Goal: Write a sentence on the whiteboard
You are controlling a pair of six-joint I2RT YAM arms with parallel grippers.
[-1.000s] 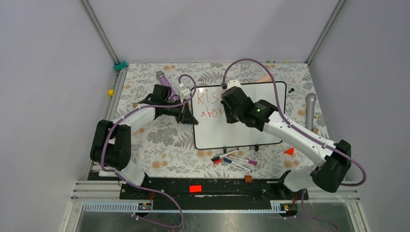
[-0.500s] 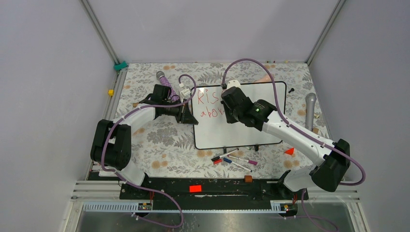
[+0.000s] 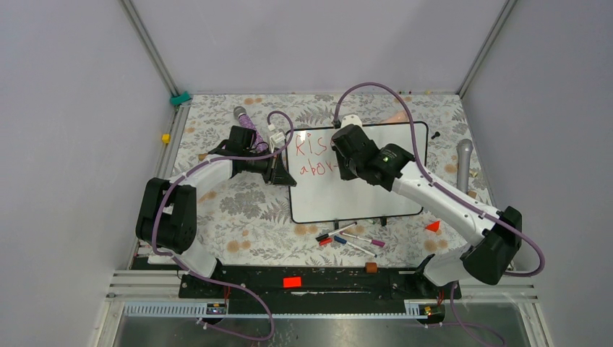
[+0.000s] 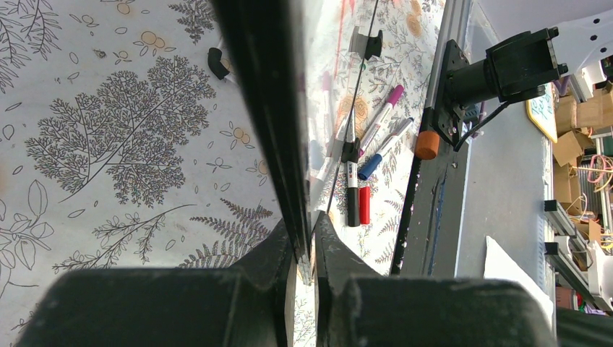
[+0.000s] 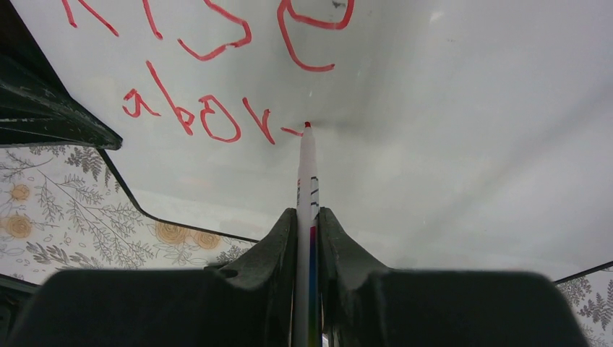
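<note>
The whiteboard point(image 3: 361, 196) is propped at a slant on the flowered table, and its black rim point(image 4: 264, 108) runs up the left wrist view. My left gripper point(image 3: 287, 176) point(image 4: 305, 225) is shut on the board's left edge. The sentence point(image 3: 315, 168) point(image 5: 257, 121) in red reads "Rise" above "abov", followed by a short stroke. My right gripper point(image 3: 344, 157) point(image 5: 309, 214) is shut on a white marker point(image 5: 307, 170). The marker's red tip rests on the board at the end of that stroke. In the top view the right wrist covers part of the writing.
Several loose markers point(image 3: 350, 237) point(image 4: 376, 137) lie by the board's near edge. A grey microphone point(image 3: 464, 160) lies at the right and a purple one point(image 3: 246, 121) at the back left. An orange wedge point(image 3: 434, 225) sits near the right arm.
The right gripper has shifted slightly right with the marker, and a short red stroke now follows the "v". The left gripper has stayed on the board's edge.
</note>
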